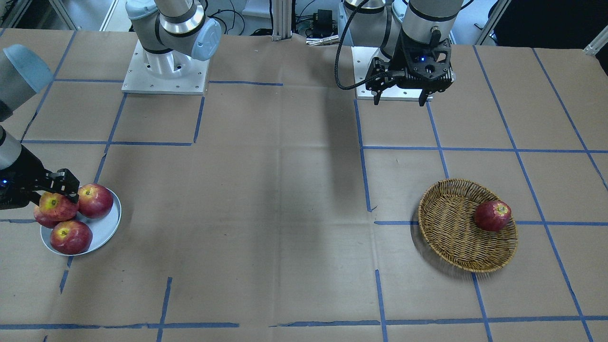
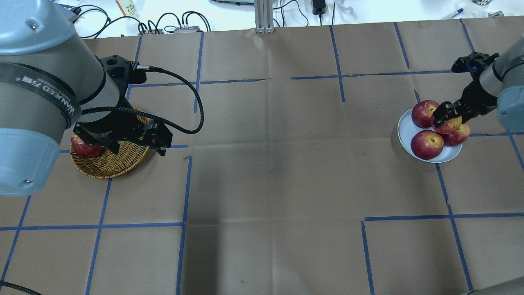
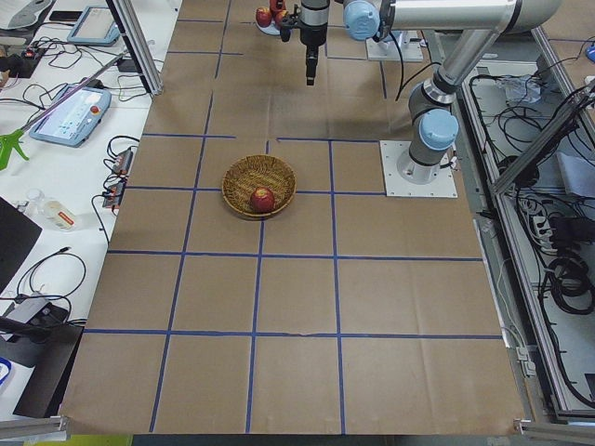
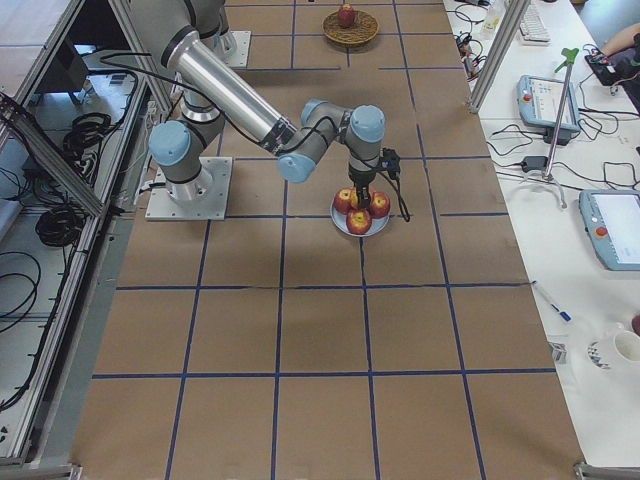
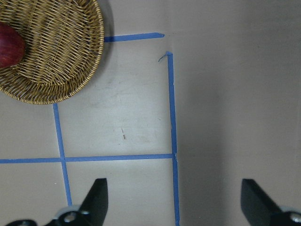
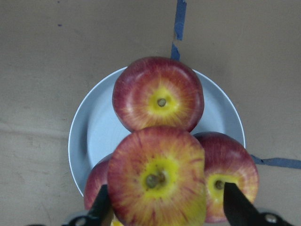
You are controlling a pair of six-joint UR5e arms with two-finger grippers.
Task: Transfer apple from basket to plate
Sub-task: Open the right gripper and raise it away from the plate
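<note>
Right gripper point(image 6: 162, 212) letting go of apple point(image 6: 157, 183), resting on three apples crowding plate point(image 6: 89, 141). Left gripper point(image 5: 174, 202) spread wide, grasping nothing, over bare desk point(image 5: 225, 94) beside basket point(image 5: 61, 70) rim.

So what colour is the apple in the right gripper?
Red apple streaked with a broad yellow patch; right wrist view.

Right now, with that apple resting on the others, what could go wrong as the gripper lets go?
The right gripper is releasing the apple onto a plate already carrying three apples, with no bare spot under it. Released here, it would likely roll off the others.

Settling it in could also nudge the apple at the rim onto the table.
</note>
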